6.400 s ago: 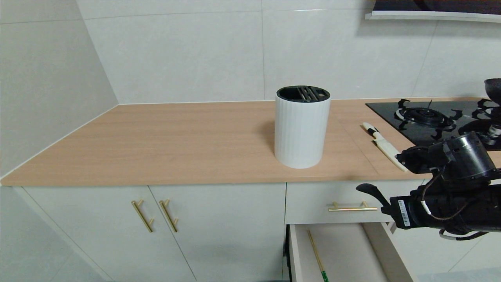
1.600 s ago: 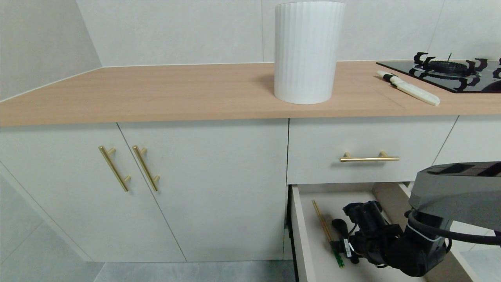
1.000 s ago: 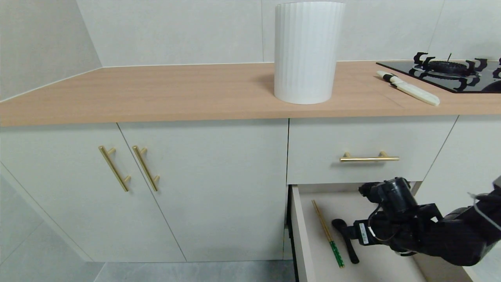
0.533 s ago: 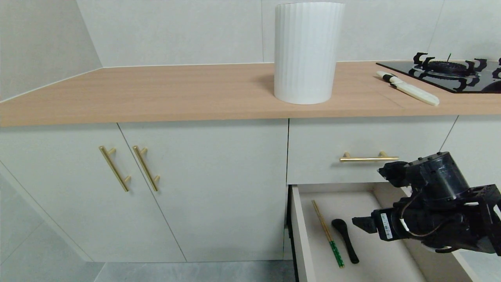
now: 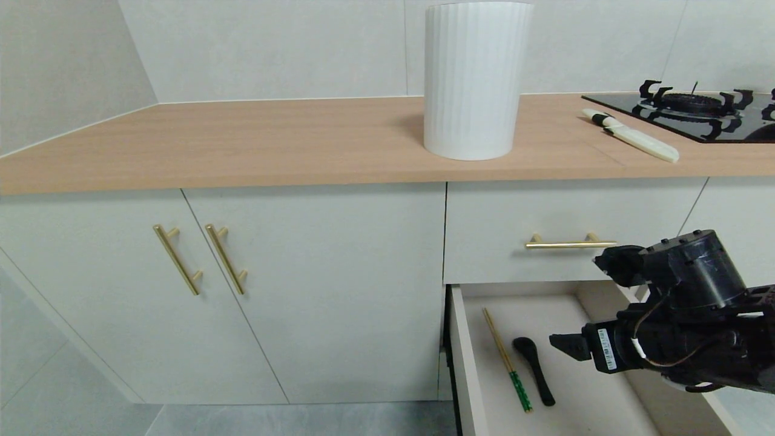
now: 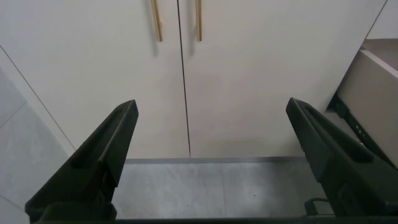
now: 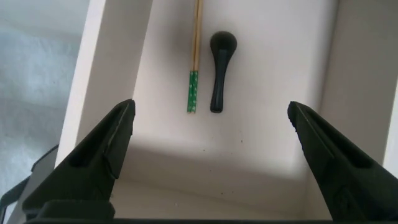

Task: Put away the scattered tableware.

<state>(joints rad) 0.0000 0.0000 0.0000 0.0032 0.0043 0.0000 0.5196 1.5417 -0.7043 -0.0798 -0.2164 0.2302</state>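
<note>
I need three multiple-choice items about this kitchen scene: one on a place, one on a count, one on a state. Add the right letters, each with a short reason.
1. Where does the black spoon lie?
A) on the countertop
B) in the open drawer
C) on the stove

2. How many gold handles does the head view show?
A) one
B) three
C) five

3. What is the state of the right pincer?
A) shut on the spoon
B) shut on a knife
C) open, holding nothing

Answers:
1. B, it lies beside the chopsticks on the drawer floor.
2. B, two on the cabinet doors, one on the upper drawer.
3. C, its fingers stand wide apart.
</note>
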